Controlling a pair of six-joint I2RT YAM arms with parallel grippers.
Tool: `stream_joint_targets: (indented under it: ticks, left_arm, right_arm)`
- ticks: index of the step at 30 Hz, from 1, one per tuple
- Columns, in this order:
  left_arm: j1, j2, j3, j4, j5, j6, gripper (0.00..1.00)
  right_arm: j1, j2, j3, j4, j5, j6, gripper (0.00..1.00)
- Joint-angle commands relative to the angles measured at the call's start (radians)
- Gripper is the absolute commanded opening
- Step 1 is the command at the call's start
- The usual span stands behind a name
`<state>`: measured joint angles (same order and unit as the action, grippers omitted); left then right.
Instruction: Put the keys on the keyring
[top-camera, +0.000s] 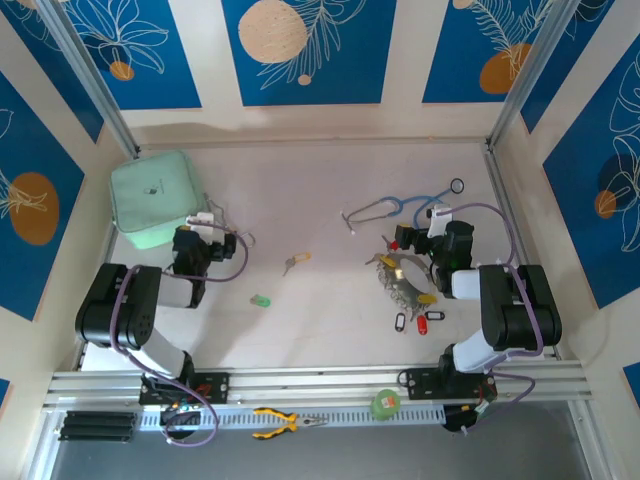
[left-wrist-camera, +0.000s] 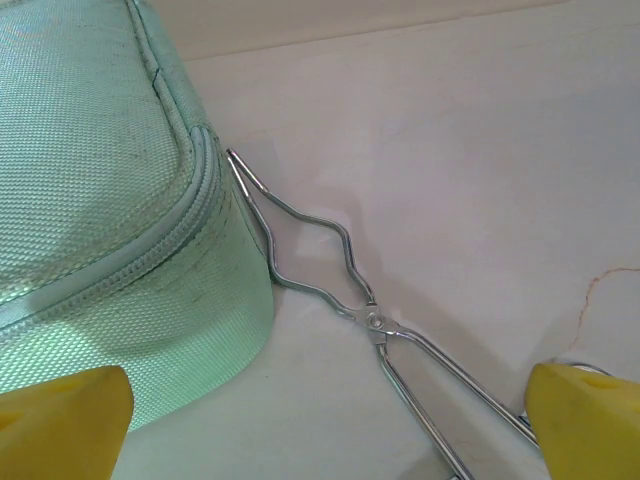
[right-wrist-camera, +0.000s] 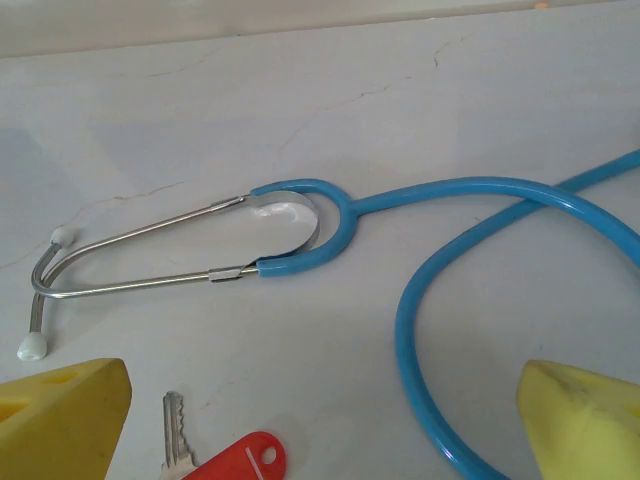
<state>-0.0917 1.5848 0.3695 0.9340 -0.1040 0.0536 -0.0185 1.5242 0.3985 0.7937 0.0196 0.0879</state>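
Keys lie scattered on the table: one with a yellow tag (top-camera: 296, 259) in the middle, a green tag (top-camera: 260, 300) nearer the left arm, and red (top-camera: 433, 316), black (top-camera: 400, 322) and yellow (top-camera: 427, 298) tags by the right arm. The keyring (top-camera: 400, 286) is a silvery chain tangle among them. My right gripper (top-camera: 440, 228) is open above a red-tagged key (right-wrist-camera: 225, 465), which lies low between its yellow fingers (right-wrist-camera: 60, 420). My left gripper (top-camera: 203, 228) is open over the table, with nothing between its fingers (left-wrist-camera: 60, 420).
A mint green case (top-camera: 155, 198) sits at the back left, and metal forceps (left-wrist-camera: 370, 320) lie against it (left-wrist-camera: 100, 200). A blue stethoscope (top-camera: 395, 208) (right-wrist-camera: 420, 290) lies beyond the right gripper. Yellow-handled pliers (top-camera: 283, 422) and a green roll (top-camera: 385, 403) rest on the front rail.
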Motion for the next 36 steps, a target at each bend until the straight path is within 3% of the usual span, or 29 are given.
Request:
stream_joint_targets:
  ticks: [1, 24, 26, 29, 32, 36]
  left_arm:
    - [0.009, -0.021, 0.003, 0.007, 0.024, 0.003, 1.00]
    - [0.017, -0.022, 0.005, 0.003, 0.036, -0.006, 1.00]
    - [0.017, -0.031, -0.015, 0.037, 0.038, 0.002, 1.00]
    - [0.011, -0.145, -0.060, 0.033, 0.017, 0.002, 1.00]
    - [0.006, -0.326, -0.063, -0.104, -0.022, -0.008, 1.00]
    - [0.009, -0.463, -0.050, -0.139, -0.073, -0.112, 1.00]
  right_arm:
    - [0.008, -0.001, 0.026, -0.002, 0.008, 0.005, 0.99]
    - [-0.009, -0.003, 0.020, 0.008, -0.022, 0.015, 1.00]
    - [-0.011, -0.014, 0.018, 0.003, -0.025, 0.015, 0.91]
    - [0.022, -0.123, 0.043, -0.146, 0.054, 0.010, 0.88]
    - [0.065, -0.252, 0.150, -0.486, 0.139, 0.041, 0.89]
    - [0.100, -0.349, 0.253, -0.788, 0.254, 0.230, 0.85]
